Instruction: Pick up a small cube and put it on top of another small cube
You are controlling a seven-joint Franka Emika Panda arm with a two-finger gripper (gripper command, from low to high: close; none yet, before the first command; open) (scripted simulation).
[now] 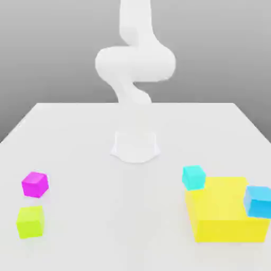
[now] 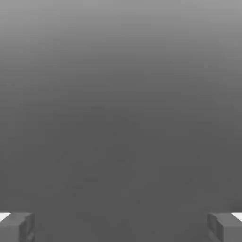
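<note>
Several small cubes lie on the white table [image 1: 132, 211]. On the exterior view's left, a magenta cube [image 1: 35, 184] sits just behind a yellow-green cube [image 1: 30, 221]. On the exterior view's right, a cyan cube [image 1: 193, 177] rests against the back corner of a large yellow block [image 1: 225, 214], and a blue cube [image 1: 259, 201] sits at that block's right edge. In the hand view my gripper [image 2: 121, 227] is open, its grey fingertips [image 2: 17, 227] far apart with nothing between them, facing a plain grey background.
The white arm [image 1: 135, 63] rises from its round base [image 1: 135, 145] at the table's middle back and bends up out of the picture. The large yellow block stands much bigger than the small cubes.
</note>
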